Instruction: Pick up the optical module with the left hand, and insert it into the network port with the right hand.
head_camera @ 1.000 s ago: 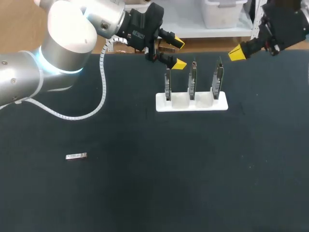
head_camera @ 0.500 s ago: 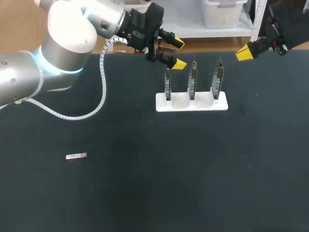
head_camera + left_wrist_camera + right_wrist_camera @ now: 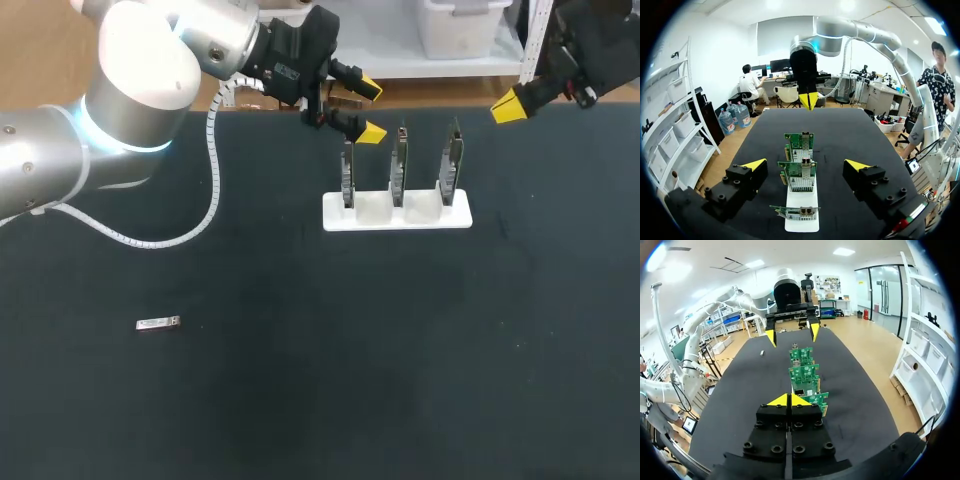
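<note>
Our left pincer (image 3: 368,110) hung fingers apart, empty, just beside the network cards (image 3: 398,165) in their white holder (image 3: 397,216), well apart from the optical module (image 3: 158,323) lying flat on the worktop (image 3: 300,390). Our right pincer (image 3: 508,104) was closed on nothing. Leaving, we might clip the nearest card; the slim module might skid. No print was legible.

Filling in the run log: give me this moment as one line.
left gripper: open, by leftmost card | right gripper: shut, empty | module: on table, untouched | cards: three in holder
</note>
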